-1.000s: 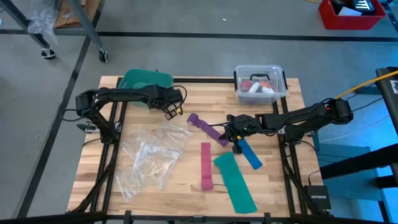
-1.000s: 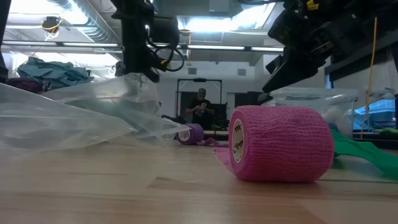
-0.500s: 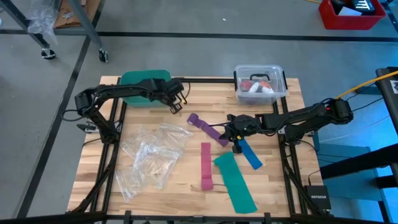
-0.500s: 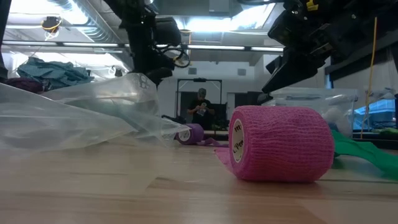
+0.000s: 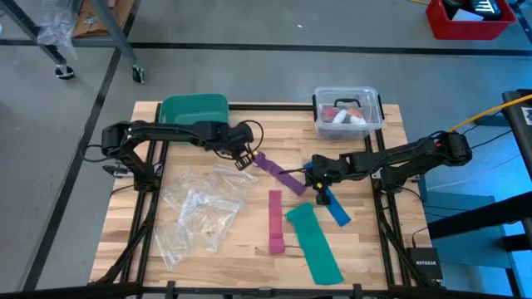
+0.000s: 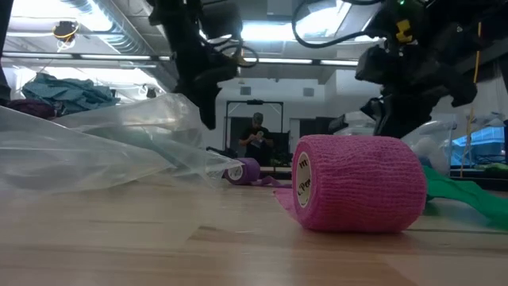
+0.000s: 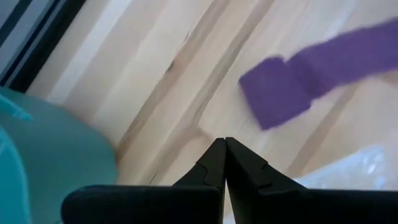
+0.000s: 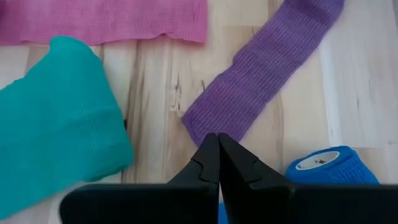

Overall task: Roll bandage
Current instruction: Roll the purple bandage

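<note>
The purple bandage (image 5: 278,172) lies flat on the wooden table, slanting from a small rolled end (image 5: 257,157) at the far left to a flat end (image 8: 214,118) at the near right. The roll also shows in the low view (image 6: 247,170). My left gripper (image 7: 224,142) is shut. It hangs over bare wood just left of the rolled end (image 7: 273,93) and also shows in the high view (image 5: 244,158). My right gripper (image 8: 217,135) is shut, with its tips at the bandage's flat end, and also shows in the high view (image 5: 309,181). My right gripper's shut fingertips stand right at the edge of the bandage's flat end (image 8: 208,124), coming from the table's right side. I cannot tell whether they touch it. The bandage lies flat on the table.
A pink strip (image 5: 275,218) ends in a pink roll (image 6: 357,183) at its near end. A teal strip (image 5: 314,241) and a blue strip (image 5: 336,208) with a blue roll (image 8: 329,165) lie close by. Clear plastic bags (image 5: 204,208) lie at the left. A green tub (image 5: 194,108) and a clear box (image 5: 347,112) stand at the far edge.
My left gripper has travelled from beside the green tub toward the table's right and near side, ending just left of the bandage's rolled end. My right gripper has shifted a little toward the table's right edge. The bandage has stayed in place.
</note>
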Action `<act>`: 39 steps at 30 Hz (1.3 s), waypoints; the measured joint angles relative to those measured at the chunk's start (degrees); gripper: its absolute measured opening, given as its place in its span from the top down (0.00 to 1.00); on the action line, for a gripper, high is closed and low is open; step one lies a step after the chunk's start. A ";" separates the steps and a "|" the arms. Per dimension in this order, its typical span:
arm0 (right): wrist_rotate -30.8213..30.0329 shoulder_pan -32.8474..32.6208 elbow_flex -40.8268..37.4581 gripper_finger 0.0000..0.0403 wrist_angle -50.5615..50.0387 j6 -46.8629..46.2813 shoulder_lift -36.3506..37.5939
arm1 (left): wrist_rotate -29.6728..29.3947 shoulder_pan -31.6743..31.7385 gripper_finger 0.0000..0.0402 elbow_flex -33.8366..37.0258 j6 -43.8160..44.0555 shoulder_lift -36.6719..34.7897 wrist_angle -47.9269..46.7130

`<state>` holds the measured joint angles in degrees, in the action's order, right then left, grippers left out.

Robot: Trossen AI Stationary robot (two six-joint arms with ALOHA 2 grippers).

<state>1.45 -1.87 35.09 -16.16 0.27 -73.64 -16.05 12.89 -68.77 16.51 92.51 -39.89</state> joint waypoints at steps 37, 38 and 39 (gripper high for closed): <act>-0.91 0.00 0.16 1.00 7.02 -0.04 -14.10 | 0.43 -0.46 1.00 -0.04 10.86 9.31 10.47; -0.92 0.00 0.16 1.00 6.99 -0.04 -14.10 | 0.46 -0.48 1.00 -0.04 11.73 9.88 10.36; -0.91 0.00 0.16 1.00 6.98 -0.04 -14.12 | 0.44 -0.57 1.00 -0.04 12.51 10.64 10.45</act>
<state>0.54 -1.87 35.26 -9.18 0.23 -87.76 -15.60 12.32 -68.82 29.02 103.15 -29.44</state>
